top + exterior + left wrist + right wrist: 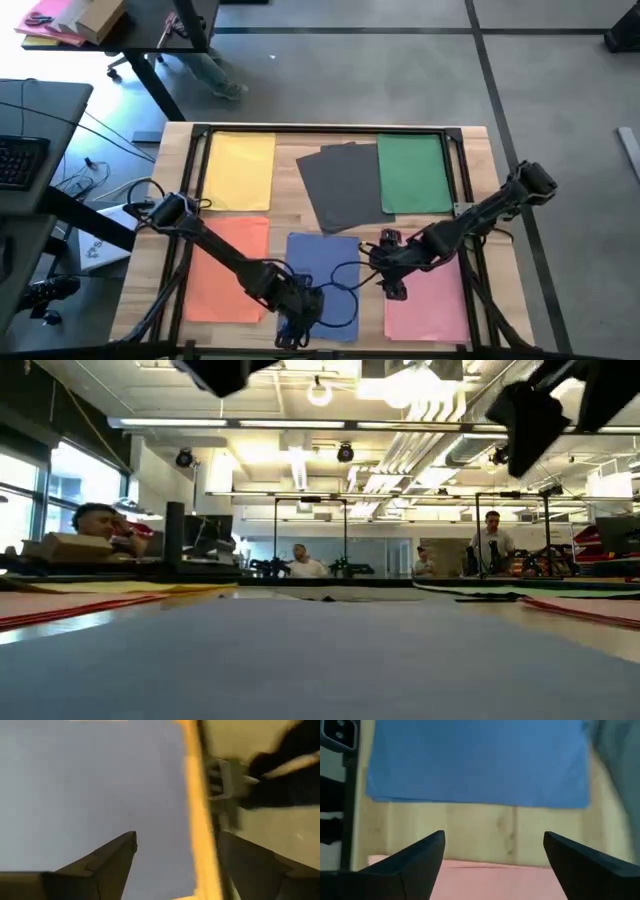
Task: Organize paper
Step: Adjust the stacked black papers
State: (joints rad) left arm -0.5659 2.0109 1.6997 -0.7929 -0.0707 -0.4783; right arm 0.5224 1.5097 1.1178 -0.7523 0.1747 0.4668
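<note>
Blue sheet (322, 272), lower centre | left gripper (292, 330) spread wide over its near edge | right gripper (393, 287) spread, empty, above pink sheet (428, 300)

— Where do the sheets lie?
— Far row: yellow sheet (240, 171) left, dark grey sheet (340, 186) middle and turned askew, green sheet (414, 174) right.
— And near?
— Orange sheet (226, 270) left, blue sheet (330, 268) middle, pink sheet (430, 298) right, all flat.
</note>
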